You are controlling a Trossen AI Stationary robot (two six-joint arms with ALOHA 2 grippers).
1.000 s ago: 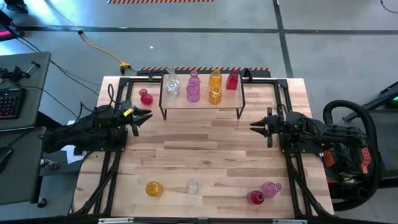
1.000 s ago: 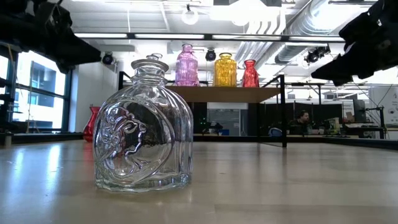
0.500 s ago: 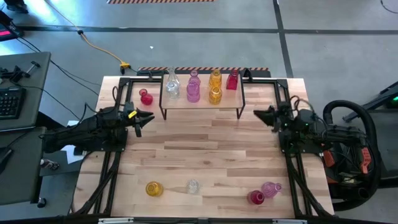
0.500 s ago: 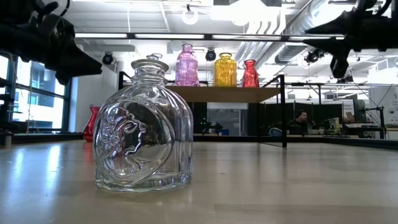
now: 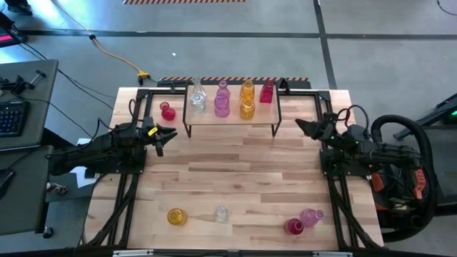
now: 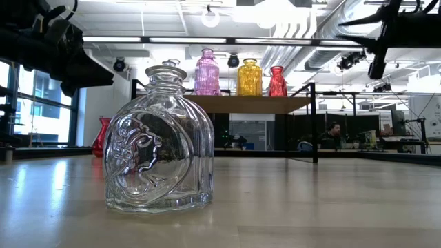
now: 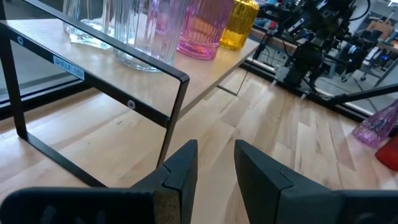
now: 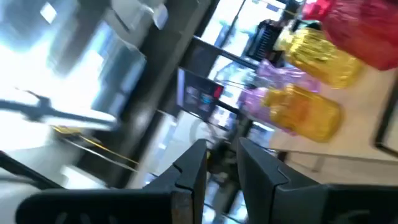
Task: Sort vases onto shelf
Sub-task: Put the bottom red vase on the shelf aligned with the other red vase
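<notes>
My left gripper sits bottom centre, fingers slightly parted, nothing between them. Upper left, the shelf carries clear, pink and yellow vases. The other arm shows upper right.

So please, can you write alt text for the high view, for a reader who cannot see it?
Seen from above, seven vases stand on the shelf at the table's far edge, five more stand off it, and the left gripper and right gripper hover empty at either end of the shelf.

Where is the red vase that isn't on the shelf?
In the high view, one red vase stands on the table just left of the shelf, near the left gripper. Another lies by the pink vase.
</notes>
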